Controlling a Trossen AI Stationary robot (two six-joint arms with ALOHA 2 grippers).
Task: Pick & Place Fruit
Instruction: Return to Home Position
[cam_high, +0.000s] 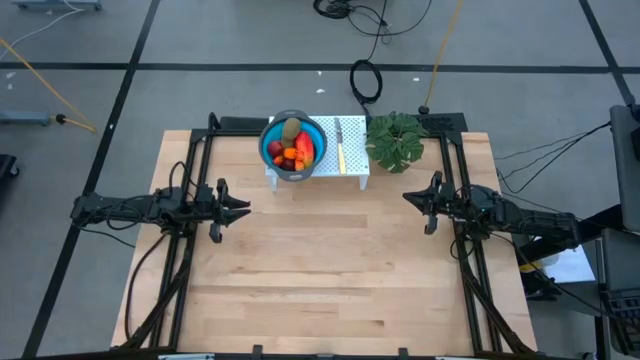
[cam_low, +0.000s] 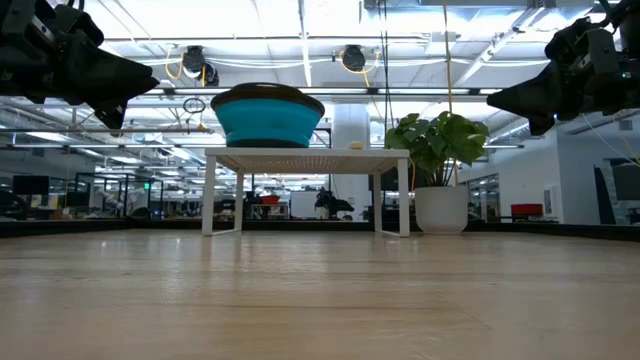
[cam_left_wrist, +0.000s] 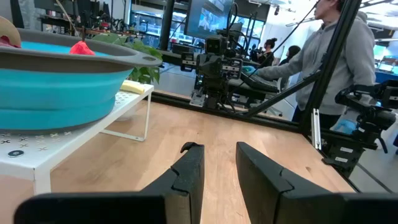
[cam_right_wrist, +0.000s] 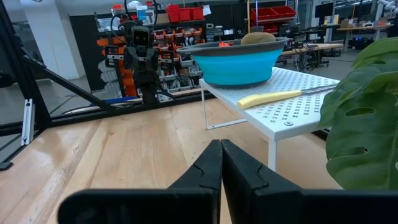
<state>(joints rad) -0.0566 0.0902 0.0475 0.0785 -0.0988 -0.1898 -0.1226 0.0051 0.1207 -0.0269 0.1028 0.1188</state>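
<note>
The fruit (cam_high: 293, 147) lies piled in a blue bowl with a grey rim (cam_high: 292, 148), which stands on a small white perforated stand (cam_high: 350, 176) at the table's far middle. The bowl (cam_low: 268, 116) also shows in the low view, and in the left wrist view a red piece (cam_left_wrist: 81, 48) peeks over its rim. My left gripper (cam_high: 245, 207) hovers level over the table's left side, open with nothing between its fingers (cam_left_wrist: 219, 163). My right gripper (cam_high: 407, 197) hovers level over the right side, shut and empty (cam_right_wrist: 221, 155).
A cream-yellow knife (cam_high: 340, 146) lies on the white stand beside the bowl. A potted green plant (cam_high: 396, 139) stands at the stand's right end. A person in a grey hoodie (cam_left_wrist: 336, 56) stands beyond the table's right side. Bare wood spreads between the arms.
</note>
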